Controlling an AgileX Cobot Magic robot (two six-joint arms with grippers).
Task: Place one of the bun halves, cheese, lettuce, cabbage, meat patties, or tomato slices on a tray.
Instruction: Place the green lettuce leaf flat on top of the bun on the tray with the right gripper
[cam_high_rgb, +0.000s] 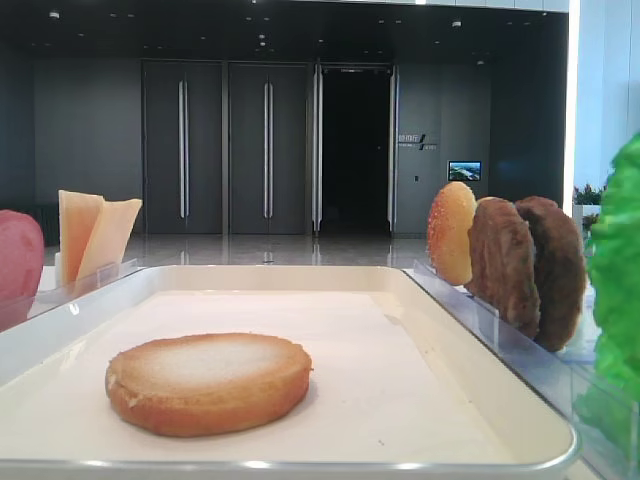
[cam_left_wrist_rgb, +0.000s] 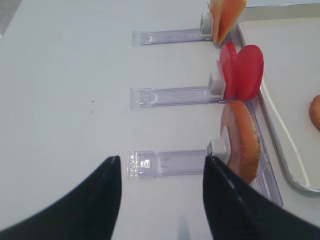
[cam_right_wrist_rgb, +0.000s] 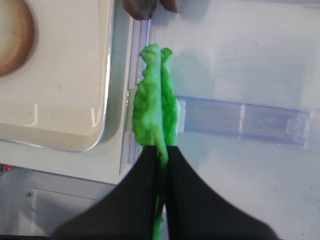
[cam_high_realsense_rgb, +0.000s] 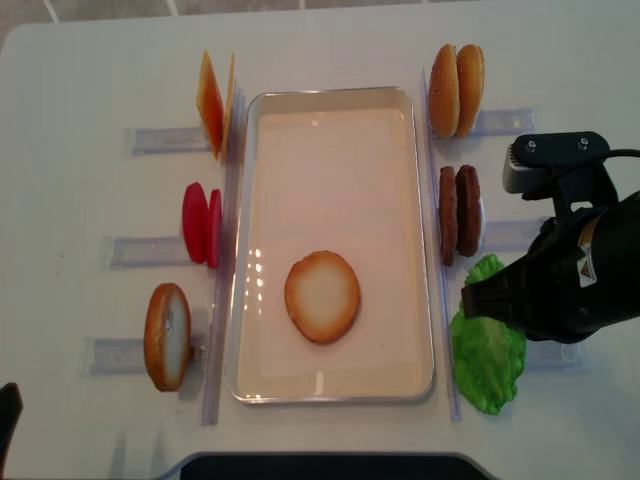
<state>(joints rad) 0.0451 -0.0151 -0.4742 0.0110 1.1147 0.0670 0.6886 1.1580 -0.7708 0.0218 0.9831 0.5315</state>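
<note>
On the left of the white table (cam_high_realsense_rgb: 70, 90), three clear plastic holders (cam_left_wrist_rgb: 167, 95) carry food standing on edge: far back, the pale yellow-orange cheese (cam_high_realsense_rgb: 213, 102) slices with straight edges; in the middle, two smooth pinkish-red tomato slices (cam_high_realsense_rgb: 201, 224); nearest, a golden-brown bun half (cam_high_realsense_rgb: 167, 336) with a pale inner face. The left gripper (cam_left_wrist_rgb: 161, 172) hangs above the table beside this near holder, its two dark fingers (cam_left_wrist_rgb: 107, 192) spread well apart with nothing between them. In the centre lies the cream-white tray (cam_high_realsense_rgb: 338, 389) with its raised glossy rim, and on its near half rests one flat bun disc (cam_high_realsense_rgb: 322, 296), toasted pale face up, browner around the edge. To the right of the tray, far back, stand two domed orange-speckled bun halves (cam_high_realsense_rgb: 456, 90), then two thick, rough, dark brown meat patties (cam_high_realsense_rgb: 459, 214) side by side in their holder. Nearest on the right is the lettuce (cam_high_realsense_rgb: 487, 350), bright green with ruffled wavy edges, two leaves standing together just beside the tray's right rim. The right gripper (cam_right_wrist_rgb: 161, 159) has its black fingers (cam_right_wrist_rgb: 186, 186) pressed together on the edge of a lettuce leaf, seen edge-on in the right wrist view.
</note>
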